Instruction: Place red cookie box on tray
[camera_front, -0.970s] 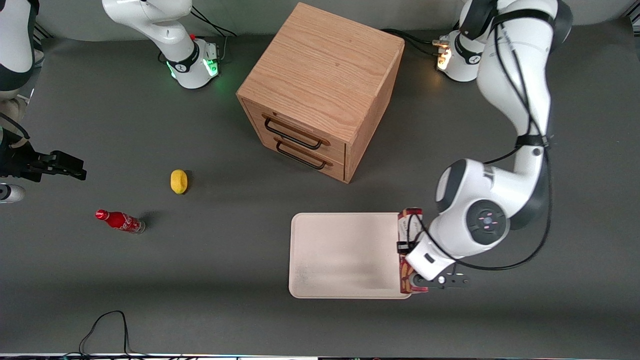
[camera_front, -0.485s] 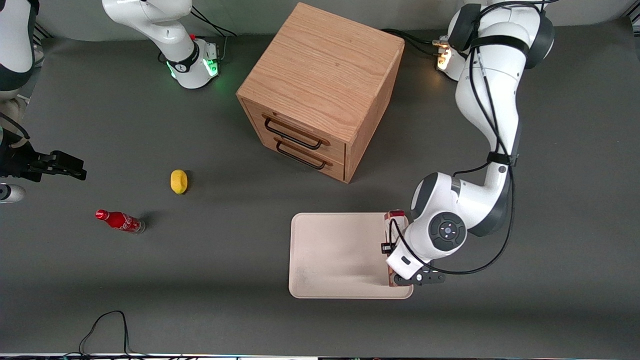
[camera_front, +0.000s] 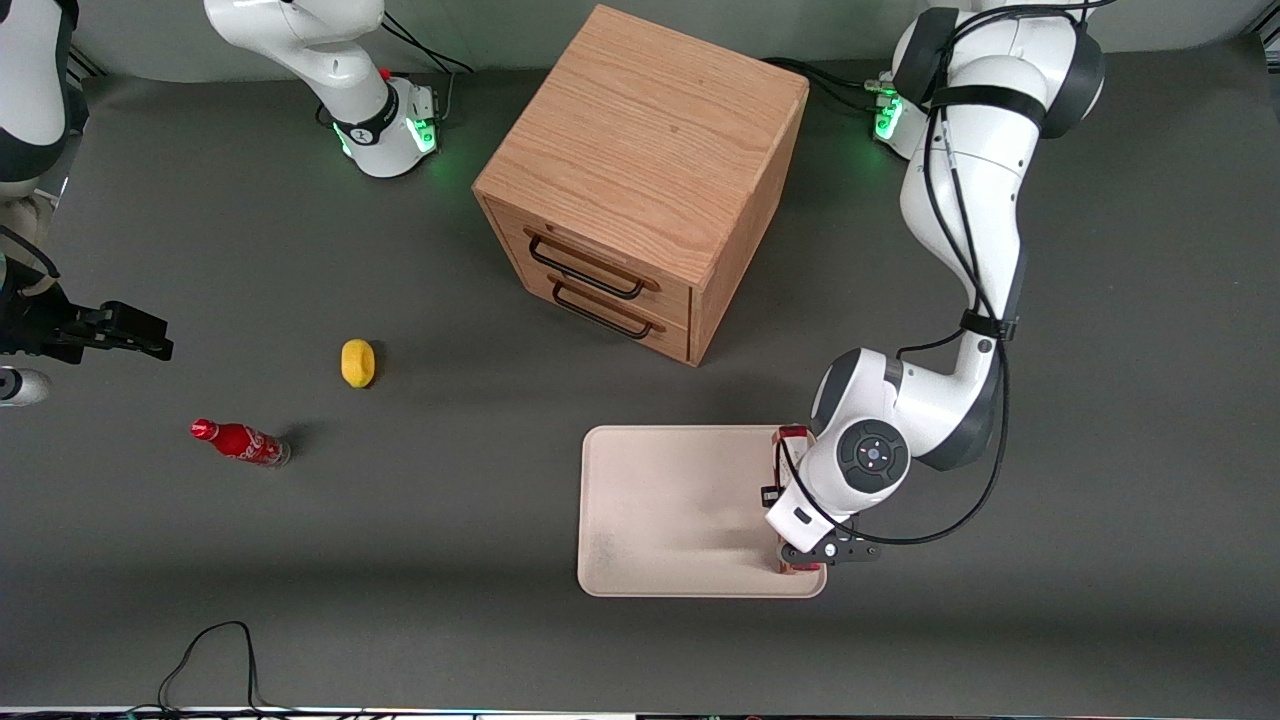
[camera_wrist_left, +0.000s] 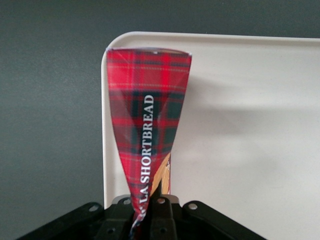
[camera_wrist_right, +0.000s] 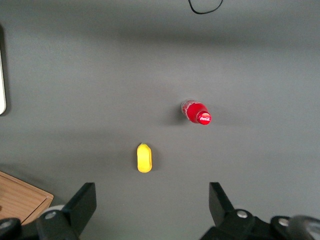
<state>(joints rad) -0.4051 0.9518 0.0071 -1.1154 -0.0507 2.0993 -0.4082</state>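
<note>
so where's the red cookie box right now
The red cookie box is clamped in the hand, lying along the tray edge nearest the working arm's end of the table, nearer the front camera than the cabinet.

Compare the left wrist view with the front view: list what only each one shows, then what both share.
Only the left wrist view shows the SHORTBREAD lettering on the red cookie box and the gripper with its jaws shut on it.

Only the front view shows the wooden cabinet, lemon and cola bottle, both toward the parked arm's end.

Both show the box over the tray at its edge.
</note>
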